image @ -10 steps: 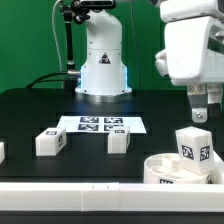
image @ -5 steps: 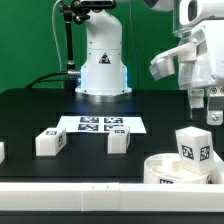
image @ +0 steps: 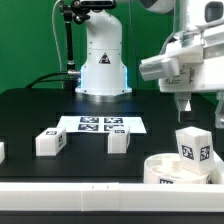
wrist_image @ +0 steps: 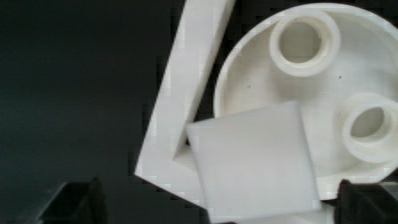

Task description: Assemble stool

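The round white seat lies at the exterior view's front right, and one leg stands upright on it with its tag facing out. Two more legs lie on the black table, and a further leg shows at the exterior view's left edge. My gripper hangs open above the standing leg, clear of it. In the wrist view the seat shows two round sockets. The leg's top sits between my spread fingers, and my gripper holds nothing.
The marker board lies flat in front of the robot base. A long white border rail runs along the table's front edge. The rail passes close beside the seat in the wrist view.
The wrist has turned and tilted, and the hand has swung toward the exterior view's left above the standing leg. The jaws stayed open. The parts have not moved.
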